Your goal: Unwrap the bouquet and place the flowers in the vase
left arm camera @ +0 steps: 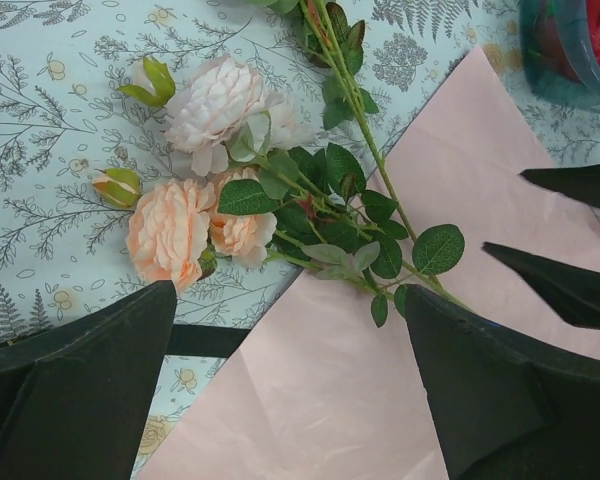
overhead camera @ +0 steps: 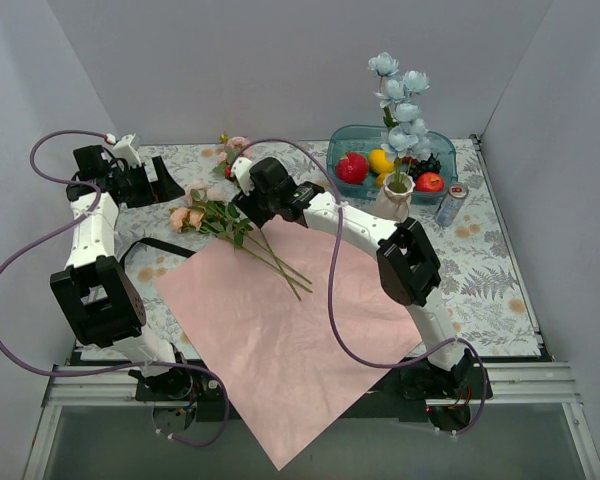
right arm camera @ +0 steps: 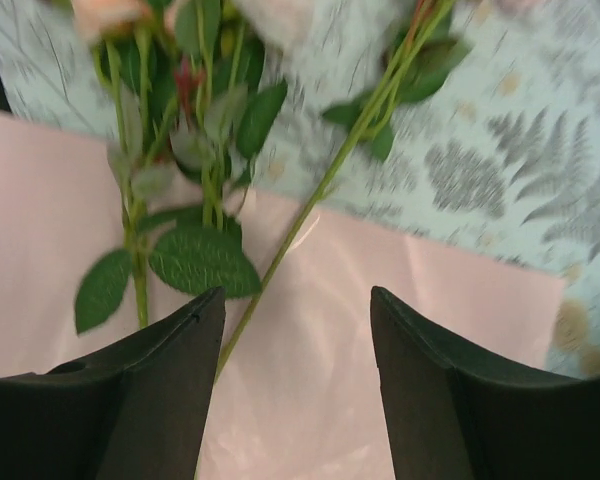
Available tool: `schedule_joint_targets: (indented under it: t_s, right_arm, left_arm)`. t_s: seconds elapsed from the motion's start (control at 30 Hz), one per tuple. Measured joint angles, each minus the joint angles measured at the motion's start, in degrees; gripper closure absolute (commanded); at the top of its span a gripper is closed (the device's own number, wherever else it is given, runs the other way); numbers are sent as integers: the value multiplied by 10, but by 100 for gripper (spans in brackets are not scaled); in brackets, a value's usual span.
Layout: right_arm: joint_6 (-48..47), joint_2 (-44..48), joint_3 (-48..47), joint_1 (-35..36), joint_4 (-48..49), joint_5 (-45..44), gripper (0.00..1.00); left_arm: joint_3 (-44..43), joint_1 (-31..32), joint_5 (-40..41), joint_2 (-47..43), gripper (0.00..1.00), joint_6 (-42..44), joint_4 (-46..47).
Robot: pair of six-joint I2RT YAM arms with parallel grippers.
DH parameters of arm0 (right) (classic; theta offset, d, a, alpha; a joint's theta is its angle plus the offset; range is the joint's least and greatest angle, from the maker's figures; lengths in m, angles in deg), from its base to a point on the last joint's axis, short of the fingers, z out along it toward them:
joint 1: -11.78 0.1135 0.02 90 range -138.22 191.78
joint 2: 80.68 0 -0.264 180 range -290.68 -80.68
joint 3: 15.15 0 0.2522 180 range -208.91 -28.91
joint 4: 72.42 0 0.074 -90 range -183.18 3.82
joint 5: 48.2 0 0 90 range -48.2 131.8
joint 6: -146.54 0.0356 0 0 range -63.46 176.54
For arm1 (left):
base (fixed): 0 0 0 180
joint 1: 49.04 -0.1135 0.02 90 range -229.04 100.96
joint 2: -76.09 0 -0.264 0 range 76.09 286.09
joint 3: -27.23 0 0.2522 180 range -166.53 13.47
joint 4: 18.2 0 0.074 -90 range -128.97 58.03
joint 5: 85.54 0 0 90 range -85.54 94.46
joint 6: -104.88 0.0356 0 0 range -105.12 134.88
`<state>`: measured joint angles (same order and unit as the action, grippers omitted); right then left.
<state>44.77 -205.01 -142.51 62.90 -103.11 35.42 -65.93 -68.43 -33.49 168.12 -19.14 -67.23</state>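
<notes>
The wrapping paper (overhead camera: 280, 340) lies open and flat. It is a smooth, matte pink sheet turned like a diamond, and its near corner reaches past the table edge. Across its far edge lie the flowers (overhead camera: 205, 212): two peach roses (left arm camera: 170, 230) and a pale pink rose (left arm camera: 212, 100) with many thin, cloth-like petals, two small buds, oval dark green leaves and long thin stems. The heads rest on the tablecloth (overhead camera: 490, 270) and the stem ends on the paper.

The vase (overhead camera: 392, 203) is white and ribbed, with a narrow neck. It stands at the far right, just in front of a clear teal bowl (overhead camera: 345, 140) of glossy fruit and beside a silver can (overhead camera: 449, 205). It holds pale blue flowers (overhead camera: 400, 100) upright.

The right gripper (right arm camera: 297, 297) is above the stems with its jaws apart; one thin stem runs through the gap, and nothing is gripped. The left gripper (left arm camera: 288, 300) is spread wide and empty, near the rose heads.

The cloth is pale blue-green, printed with ferns and small blossoms. Plain grey walls close three sides.
</notes>
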Motion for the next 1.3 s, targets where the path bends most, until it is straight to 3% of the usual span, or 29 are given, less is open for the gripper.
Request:
schedule_joint_targets:
  t_s: [0.17, 0.53, 1.3]
  right_arm:
    - [14, -12, 59, -11, -23, 28, 43]
    - [26, 26, 144, -12, 26, 94, 44]
    - [24, -76, 64, 0, 34, 113, 44]
  left_arm:
    - [0, -6, -7, 0, 2, 8, -3]
    - [8, -16, -21, 0, 2, 12, -1]
    - [10, -18, -26, 4, 2, 21, -3]
